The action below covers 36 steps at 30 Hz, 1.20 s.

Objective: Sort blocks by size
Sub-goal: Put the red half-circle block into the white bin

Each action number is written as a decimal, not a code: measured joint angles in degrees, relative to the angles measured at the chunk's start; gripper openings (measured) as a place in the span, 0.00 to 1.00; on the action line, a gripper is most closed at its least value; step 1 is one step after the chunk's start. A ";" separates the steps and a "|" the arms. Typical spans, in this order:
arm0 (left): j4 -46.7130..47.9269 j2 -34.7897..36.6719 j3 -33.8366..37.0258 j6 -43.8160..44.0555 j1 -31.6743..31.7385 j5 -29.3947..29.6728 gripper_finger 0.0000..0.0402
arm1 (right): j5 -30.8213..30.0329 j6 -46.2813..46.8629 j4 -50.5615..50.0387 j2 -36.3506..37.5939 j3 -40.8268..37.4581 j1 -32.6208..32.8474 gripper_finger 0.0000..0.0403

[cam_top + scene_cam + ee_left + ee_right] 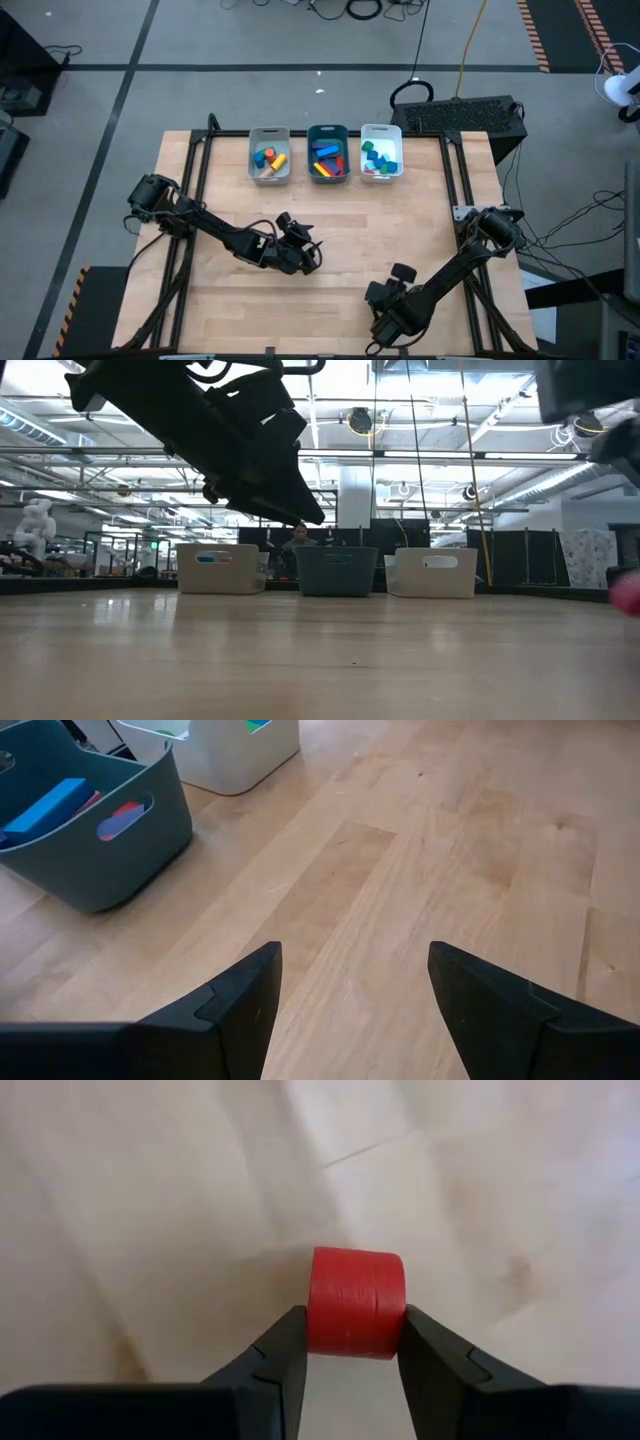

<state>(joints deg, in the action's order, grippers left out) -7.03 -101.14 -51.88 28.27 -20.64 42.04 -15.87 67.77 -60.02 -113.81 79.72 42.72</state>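
Note:
A small red block [355, 1295] sits between the fingertips of my right gripper [352, 1335], which is shut on it near the table's front edge, right of the middle [385, 322]. In the low view the block is a blurred red spot [628, 592] at the right border. Other blocks lie in the grey tray [254, 158], the teal tray [311, 155] and the white tray [366, 140] along the far edge. My left gripper [305, 252] stands open over bare wood at mid-table, slanting down toward the trays [355, 980]. My right gripper pinches the red block by two opposite sides [312, 1320] between its fingertips. The fingers come steeply from above. Only the near part of the block lies between the tips; the rest sticks out past them. Whether it is clear of the table does not show.
The three trays stand side by side at the far edge; the teal one [90, 840] and the white one [240, 760] show ahead of my left gripper. Bare wooden tabletop [400, 220] lies between the trays and both arms.

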 joint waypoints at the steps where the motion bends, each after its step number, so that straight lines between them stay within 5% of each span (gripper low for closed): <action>1: 0.00 0.00 0.00 0.00 -0.02 0.00 0.63 | -0.80 -0.16 -0.88 0.46 0.00 -0.24 0.29; 20: 0.24 0.00 0.00 -0.07 0.00 -0.09 0.63 | -20.28 -9.08 -10.63 7.44 0.00 -9.50 0.29; 36: 1.36 0.00 0.00 -0.14 -0.04 -1.09 0.63 | -25.09 -24.70 -12.09 9.42 0.00 -26.33 0.29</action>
<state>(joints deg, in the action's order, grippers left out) -5.67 -101.14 -51.88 28.14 -20.69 40.95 -40.96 43.07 -72.11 -104.39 79.72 16.39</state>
